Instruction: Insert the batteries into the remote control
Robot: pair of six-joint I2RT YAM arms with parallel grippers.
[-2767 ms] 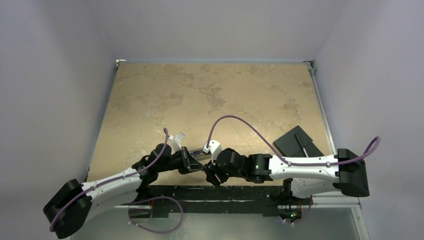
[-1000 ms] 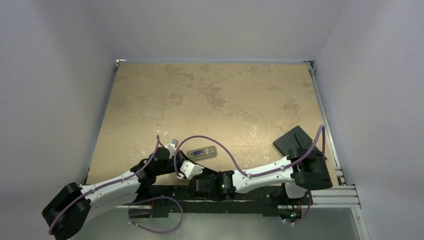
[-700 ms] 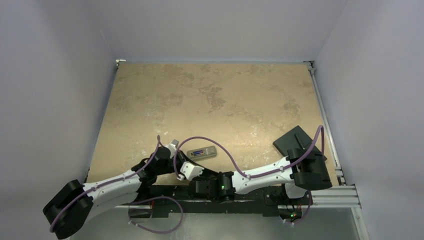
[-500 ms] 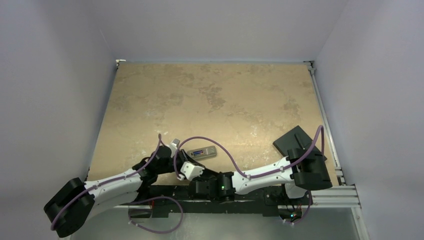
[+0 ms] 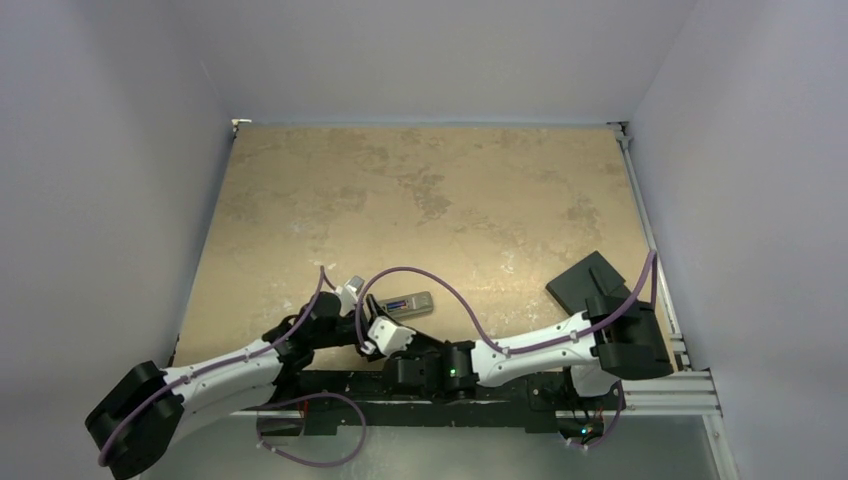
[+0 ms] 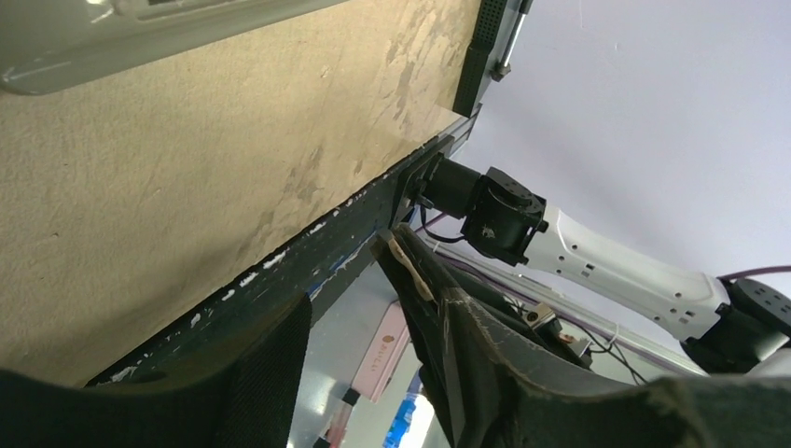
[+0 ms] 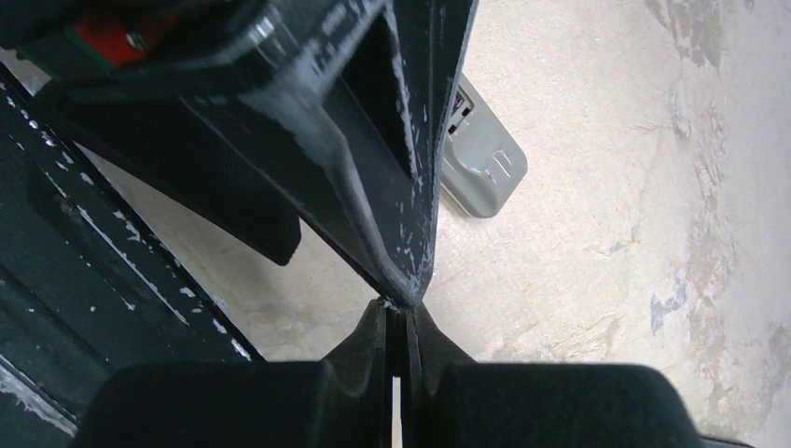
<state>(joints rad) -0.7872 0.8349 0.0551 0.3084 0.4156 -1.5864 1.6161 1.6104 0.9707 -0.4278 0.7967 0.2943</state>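
Remote control (image 5: 406,304): one, a small slim rectangular plastic bar, lying flat just below the middle of the overhead frame with its grey underside up. The batteries (image 5: 397,304) show only as a bluish-purple streak in its recess and are too small to count. In the right wrist view the remote's smooth grey shell, rounded at the corners and with a small moulded latch, sits at upper centre.

It lies on one tan, mottled table (image 5: 430,190) with a black near edge flecked with white chips. One flat, matte black slab (image 5: 585,280), angular in outline, rests at the right middle of the overhead frame, partly under the right arm. There are two arms, white shells with black joints, each trailing a thin purple cable (image 5: 440,283).

The left gripper (image 6: 345,289) has two black, rough, frayed-looking fingers (image 6: 466,345). They stand apart with nothing between them, and the table's edge shows through the gap. The right gripper (image 7: 396,322) has its two black fingers pressed together, leaving only a hairline slit and holding nothing. One scratched black wedge (image 7: 373,168) fills the upper left of that view, its point right at those fingertips. Whether they touch, I cannot tell.
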